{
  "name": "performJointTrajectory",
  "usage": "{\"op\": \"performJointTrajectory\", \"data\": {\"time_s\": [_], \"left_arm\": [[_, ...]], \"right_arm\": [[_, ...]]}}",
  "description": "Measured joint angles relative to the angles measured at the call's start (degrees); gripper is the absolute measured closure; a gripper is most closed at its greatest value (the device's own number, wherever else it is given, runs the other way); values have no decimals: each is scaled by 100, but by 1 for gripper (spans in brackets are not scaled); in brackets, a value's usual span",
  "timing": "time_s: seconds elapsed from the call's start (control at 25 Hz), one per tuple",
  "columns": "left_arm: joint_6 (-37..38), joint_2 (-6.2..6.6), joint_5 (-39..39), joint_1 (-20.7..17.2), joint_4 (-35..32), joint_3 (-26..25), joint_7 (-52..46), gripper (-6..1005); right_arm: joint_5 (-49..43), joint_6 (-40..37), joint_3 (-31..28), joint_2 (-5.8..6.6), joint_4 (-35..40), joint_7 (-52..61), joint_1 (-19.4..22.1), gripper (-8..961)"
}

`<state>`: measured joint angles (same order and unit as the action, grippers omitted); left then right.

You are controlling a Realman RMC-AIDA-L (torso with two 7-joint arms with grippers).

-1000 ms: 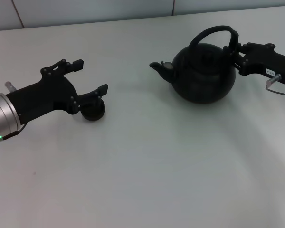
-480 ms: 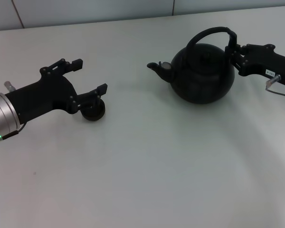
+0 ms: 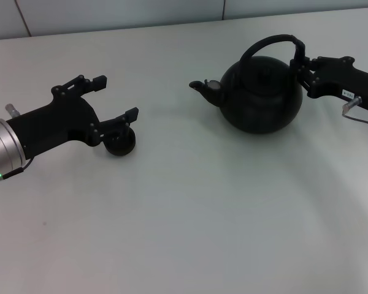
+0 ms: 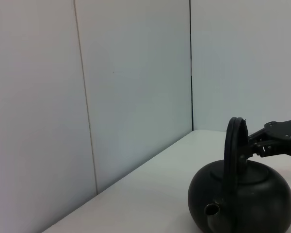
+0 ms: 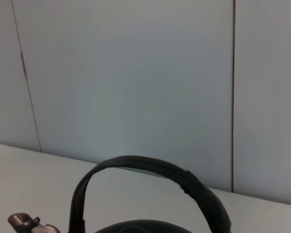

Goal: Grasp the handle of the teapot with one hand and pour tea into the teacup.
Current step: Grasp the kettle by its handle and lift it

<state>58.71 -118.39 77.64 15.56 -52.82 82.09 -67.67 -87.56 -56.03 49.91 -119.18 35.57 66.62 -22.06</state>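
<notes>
The glossy black teapot stands on the white table at the right, with its spout pointing left. My right gripper is shut on the thick right side of the arched handle. The small dark teacup stands at the left, just by the near finger of my left gripper, which is open, empty and not around the cup. The left wrist view shows the teapot, its handle and the right gripper on it. The right wrist view shows the handle from close by.
The white table stretches between the cup and the teapot and towards the front. A pale panelled wall runs along the table's far edge.
The teapot has barely moved, and my right gripper has closed further on its handle. The left arm and the teacup have not moved.
</notes>
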Motion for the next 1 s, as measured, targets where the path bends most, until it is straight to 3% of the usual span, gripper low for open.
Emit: {"op": "performJointTrajectory", "data": {"time_s": [1.0], "left_arm": [[-36, 9, 14, 7, 0, 0, 9, 129]], "right_arm": [[-5, -80, 6, -17, 163, 0, -39, 827]]}}
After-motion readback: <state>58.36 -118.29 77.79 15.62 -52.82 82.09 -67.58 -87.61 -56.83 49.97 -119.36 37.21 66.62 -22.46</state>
